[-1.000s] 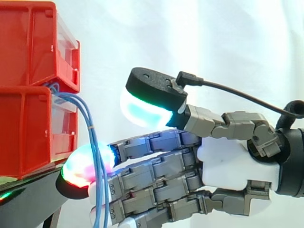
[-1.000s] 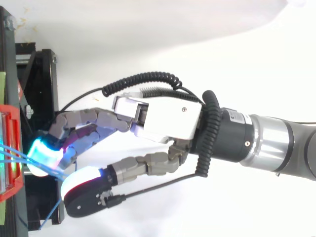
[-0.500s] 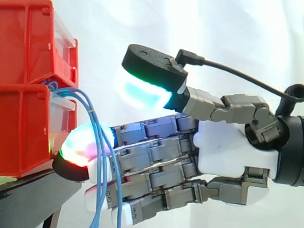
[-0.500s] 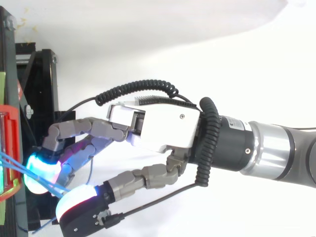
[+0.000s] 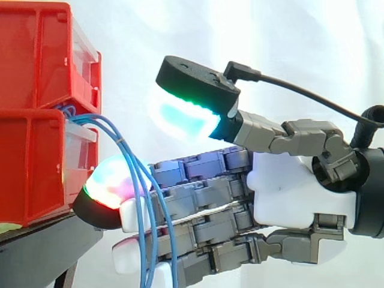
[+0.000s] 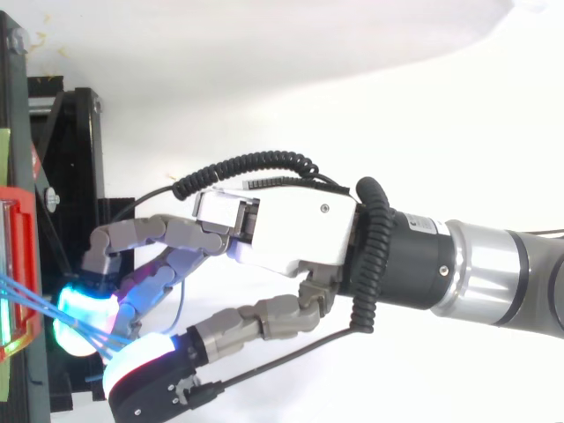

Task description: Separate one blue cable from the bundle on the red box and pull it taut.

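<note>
A bundle of thin blue cables (image 5: 129, 159) comes out of the lower red bin (image 5: 36, 162) and hangs down across the front of my fingers. My hand (image 5: 288, 198) reaches in from the right, its fingers straight and pointing at the bin. The topmost glowing fingertip (image 5: 111, 186) is close to the bin's front corner. The thumb pad (image 5: 183, 117) glows cyan and stands well above the fingers, apart from the cables. In the top view the cables (image 6: 35, 295) run from the bin (image 6: 22, 264) past the cyan fingertip (image 6: 84, 308) toward the thumb (image 6: 141, 374). The hand (image 6: 291, 229) is open.
A second red bin (image 5: 36, 54) is stacked on the lower one. Both rest on a black stand (image 5: 42, 246) whose frame (image 6: 66, 150) lies left of the fingers. A white curtain hangs behind.
The fingers have drawn slightly right and up, carrying the hanging cables outward from the bin. In the top view the thumb has come closer to the fingertips.
</note>
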You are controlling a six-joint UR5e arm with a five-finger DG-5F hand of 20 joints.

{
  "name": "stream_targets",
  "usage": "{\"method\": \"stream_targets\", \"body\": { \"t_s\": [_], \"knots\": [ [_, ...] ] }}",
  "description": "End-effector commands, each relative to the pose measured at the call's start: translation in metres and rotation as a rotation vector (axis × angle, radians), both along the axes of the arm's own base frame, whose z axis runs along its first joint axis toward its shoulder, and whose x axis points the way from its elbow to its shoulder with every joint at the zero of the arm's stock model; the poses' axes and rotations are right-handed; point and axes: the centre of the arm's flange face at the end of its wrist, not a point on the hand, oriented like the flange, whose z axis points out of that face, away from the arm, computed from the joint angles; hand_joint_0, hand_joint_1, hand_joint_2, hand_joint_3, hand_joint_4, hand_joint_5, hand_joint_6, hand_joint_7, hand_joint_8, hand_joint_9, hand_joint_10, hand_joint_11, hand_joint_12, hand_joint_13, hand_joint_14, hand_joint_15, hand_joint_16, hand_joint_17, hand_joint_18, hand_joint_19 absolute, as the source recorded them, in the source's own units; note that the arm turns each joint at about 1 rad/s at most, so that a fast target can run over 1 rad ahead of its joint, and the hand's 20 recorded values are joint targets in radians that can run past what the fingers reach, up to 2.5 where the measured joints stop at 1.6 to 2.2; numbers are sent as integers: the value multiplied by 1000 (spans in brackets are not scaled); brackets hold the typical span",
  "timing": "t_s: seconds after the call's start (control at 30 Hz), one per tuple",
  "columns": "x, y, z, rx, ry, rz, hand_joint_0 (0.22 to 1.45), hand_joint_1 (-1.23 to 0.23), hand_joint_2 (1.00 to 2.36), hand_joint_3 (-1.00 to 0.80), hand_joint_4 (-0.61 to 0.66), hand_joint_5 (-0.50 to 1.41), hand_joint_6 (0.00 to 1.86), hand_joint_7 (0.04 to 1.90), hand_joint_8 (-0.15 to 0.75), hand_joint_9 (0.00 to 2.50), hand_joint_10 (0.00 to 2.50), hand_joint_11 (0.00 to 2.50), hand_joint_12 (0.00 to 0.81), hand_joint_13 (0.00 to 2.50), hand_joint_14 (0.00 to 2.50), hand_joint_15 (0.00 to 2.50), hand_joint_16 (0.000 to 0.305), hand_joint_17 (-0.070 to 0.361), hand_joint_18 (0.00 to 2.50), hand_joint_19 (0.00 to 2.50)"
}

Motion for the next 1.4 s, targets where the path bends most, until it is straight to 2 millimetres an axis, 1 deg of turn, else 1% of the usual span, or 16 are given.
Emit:
{"method": "stream_targets", "body": {
  "t_s": [0.0, 0.3, 0.37, 0.43, 0.47, 0.53, 0.57, 0.7, 0.8, 1.0, 1.03, 1.13, 1.17, 1.27, 1.3, 1.37],
  "knots": [
    [0, 4, -1, 21, 4, 7, 574, -695, 1005, -429, 206, -95, 575, 1146, 201, 924, 15, 452, 345, 736, 22, 500, 41, 92, 666, 449],
    [-4, 13, -1, 115, 29, 26, 574, -701, 1006, -423, 210, -88, 597, 1132, 201, 939, 16, 460, 343, 742, 21, 507, 41, 91, 675, 440],
    [-4, 14, 2, 131, 34, 28, 582, -709, 1008, -385, 182, -97, 642, 1073, 201, 939, 16, 467, 344, 743, 21, 506, 40, 91, 674, 443],
    [-3, 18, 6, 141, 38, 33, 582, -712, 1010, -346, 161, -103, 661, 1073, 197, 938, 14, 472, 344, 743, 20, 505, 40, 91, 674, 443],
    [-2, 20, 10, 148, 46, 34, 584, -716, 1013, -306, 142, -113, 693, 1016, 200, 930, 14, 486, 344, 739, 21, 507, 40, 91, 675, 442],
    [-1, 21, 16, 153, 55, 35, 585, -724, 1014, -267, 133, -123, 726, 975, 200, 915, 16, 496, 344, 731, 20, 502, 41, 91, 671, 434],
    [0, 22, 24, 154, 72, 34, 587, -735, 1016, -234, 131, -132, 753, 953, 201, 907, 14, 508, 345, 727, 21, 508, 41, 91, 670, 444],
    [-1, 21, 33, 147, 117, 27, 589, -742, 1018, -176, 122, -157, 825, 853, 204, 897, 14, 516, 348, 727, 22, 509, 41, 92, 671, 434],
    [-2, 22, 33, 145, 123, 28, 595, -745, 1016, -213, 169, -165, 852, 768, 204, 894, 15, 528, 346, 723, 21, 516, 40, 91, 667, 444],
    [-1, 27, 32, 147, 116, 33, 561, -722, 1010, -348, 191, -159, 838, 728, 205, 902, 14, 522, 349, 726, 22, 521, 42, 94, 672, 455],
    [-1, 27, 34, 147, 114, 33, 557, -717, 1011, -352, 191, -155, 819, 760, 205, 902, 16, 524, 353, 727, 21, 525, 42, 94, 672, 453],
    [-2, 27, 31, 147, 121, 33, 537, -691, 1008, -379, 193, -133, 720, 868, 208, 903, 14, 523, 357, 728, 21, 524, 43, 97, 670, 460],
    [-3, 27, 27, 145, 128, 35, 530, -680, 1008, -391, 203, -125, 673, 939, 212, 903, 14, 513, 361, 725, 22, 521, 44, 99, 670, 459],
    [-12, 22, 7, 146, 160, 32, 521, -665, 1007, -398, 211, -119, 638, 990, 215, 900, 14, 510, 362, 721, 22, 521, 44, 100, 666, 457],
    [-12, 22, 7, 146, 160, 32, 523, -663, 1006, -407, 217, -118, 637, 983, 214, 900, 14, 510, 362, 720, 22, 530, 44, 100, 664, 466],
    [-14, 21, -4, 180, 149, 30, 523, -661, 1006, -408, 221, -112, 608, 1033, 215, 898, 14, 510, 364, 718, 23, 531, 44, 100, 663, 465]
  ]
}}
